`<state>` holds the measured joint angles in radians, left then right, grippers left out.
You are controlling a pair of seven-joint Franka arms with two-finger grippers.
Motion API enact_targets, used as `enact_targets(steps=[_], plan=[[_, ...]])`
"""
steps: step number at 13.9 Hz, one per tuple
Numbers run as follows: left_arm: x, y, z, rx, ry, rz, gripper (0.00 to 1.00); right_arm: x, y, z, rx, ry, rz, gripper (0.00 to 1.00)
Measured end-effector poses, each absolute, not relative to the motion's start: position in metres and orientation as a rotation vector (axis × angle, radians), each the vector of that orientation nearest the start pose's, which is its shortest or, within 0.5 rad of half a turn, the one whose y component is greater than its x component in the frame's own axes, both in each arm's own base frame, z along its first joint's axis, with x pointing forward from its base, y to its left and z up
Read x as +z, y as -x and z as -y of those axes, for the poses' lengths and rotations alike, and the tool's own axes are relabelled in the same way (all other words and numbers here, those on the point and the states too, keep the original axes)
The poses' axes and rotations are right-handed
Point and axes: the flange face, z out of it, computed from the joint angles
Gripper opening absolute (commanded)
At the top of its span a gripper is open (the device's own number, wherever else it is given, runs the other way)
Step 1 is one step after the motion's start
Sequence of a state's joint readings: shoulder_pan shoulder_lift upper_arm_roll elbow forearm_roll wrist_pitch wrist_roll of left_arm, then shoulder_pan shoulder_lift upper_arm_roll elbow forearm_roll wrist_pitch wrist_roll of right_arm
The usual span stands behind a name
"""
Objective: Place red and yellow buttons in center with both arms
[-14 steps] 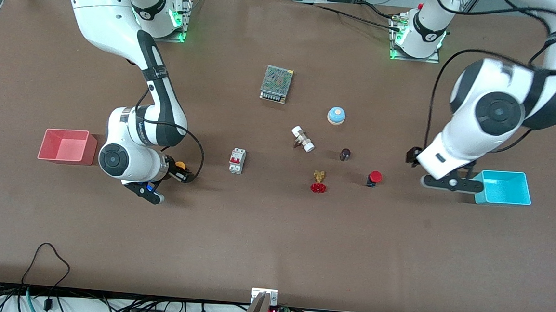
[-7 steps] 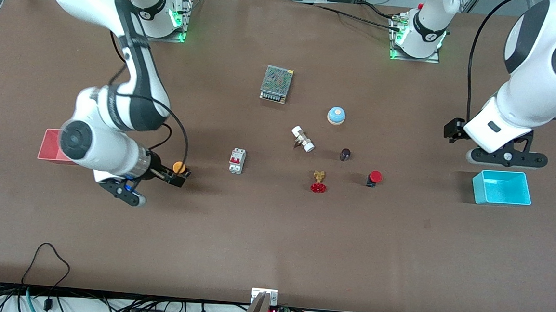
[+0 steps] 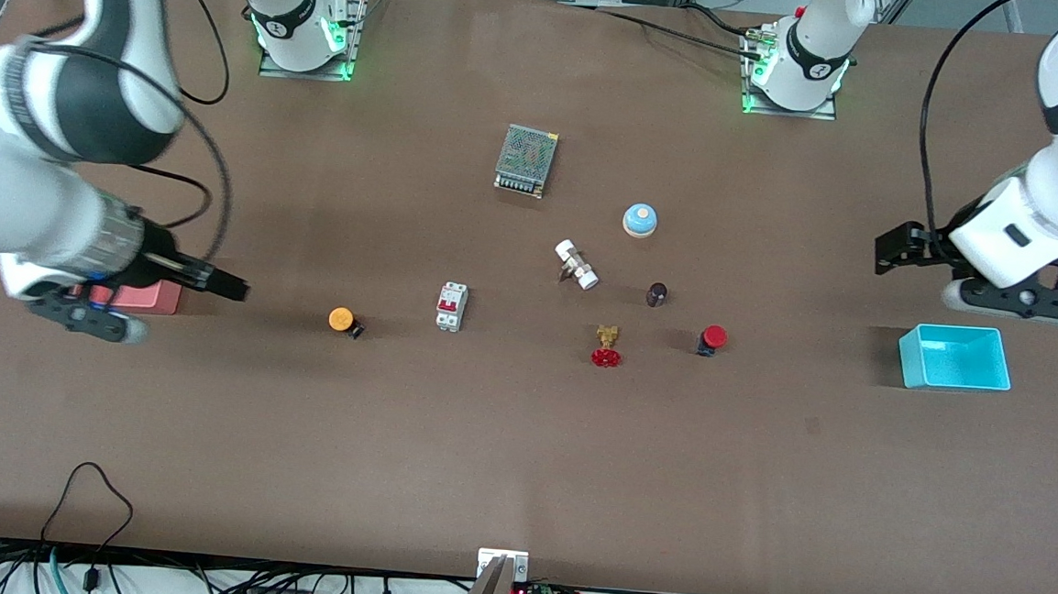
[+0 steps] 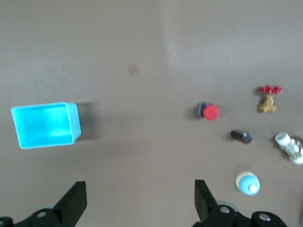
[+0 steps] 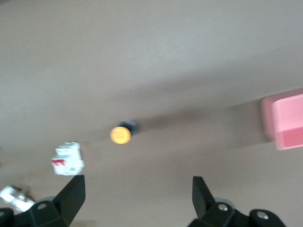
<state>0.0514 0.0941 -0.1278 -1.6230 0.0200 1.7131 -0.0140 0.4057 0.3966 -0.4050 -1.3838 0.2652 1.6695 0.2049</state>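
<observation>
The yellow button point(image 3: 341, 319) point(image 5: 120, 135) stands alone on the brown tabletop point(image 3: 521, 425), toward the right arm's end of the middle group. Beside the brass valve the red button point(image 3: 713, 338) point(image 4: 210, 112) also stands free. My right gripper point(image 3: 234, 288) point(image 5: 137, 196) hangs open and empty over the table next to the pink bin, well apart from the yellow button. Raised over bare table by the blue bin is my left gripper point(image 3: 895, 246) point(image 4: 139, 198), open and empty too.
A pink bin point(image 3: 139, 296) sits at the right arm's end and a blue bin point(image 3: 955, 357) at the left arm's end. Mid-table lie a breaker point(image 3: 451, 306), power supply point(image 3: 526, 160), blue bell point(image 3: 640, 219), white fitting point(image 3: 577, 264), dark cylinder point(image 3: 656, 294) and valve point(image 3: 607, 348).
My right gripper opened, left the yellow button on the table and drew back toward the pink bin. The left arm rose and swung away toward the blue bin.
</observation>
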Motion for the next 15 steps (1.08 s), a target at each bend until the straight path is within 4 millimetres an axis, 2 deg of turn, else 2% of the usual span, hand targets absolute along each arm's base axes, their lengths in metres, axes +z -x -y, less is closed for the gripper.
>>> enact_targets(steps=[2,3,6,9,11,15], plan=[[0.571,-0.576,0.021,-0.046,3.122,-0.095,1.00,0.506,-0.662,-0.027,0.103,3.032,-0.281,1.00],[0.579,-0.566,0.011,-0.064,3.117,-0.150,1.00,0.523,-0.658,-0.006,0.074,3.035,-0.285,1.00],[0.578,-0.554,0.009,-0.050,3.113,-0.202,1.00,0.552,-0.644,0.023,0.050,3.067,-0.278,1.00],[0.577,-0.553,0.010,-0.049,3.114,-0.195,1.00,0.582,-0.626,0.057,0.011,3.077,-0.236,1.00],[0.576,-0.552,0.017,-0.038,3.116,-0.175,1.00,0.590,-0.615,0.064,0.013,3.104,-0.176,1.00],[0.576,-0.552,0.021,-0.030,3.117,-0.159,1.00,0.589,-0.611,0.044,0.027,3.147,-0.121,1.00]])
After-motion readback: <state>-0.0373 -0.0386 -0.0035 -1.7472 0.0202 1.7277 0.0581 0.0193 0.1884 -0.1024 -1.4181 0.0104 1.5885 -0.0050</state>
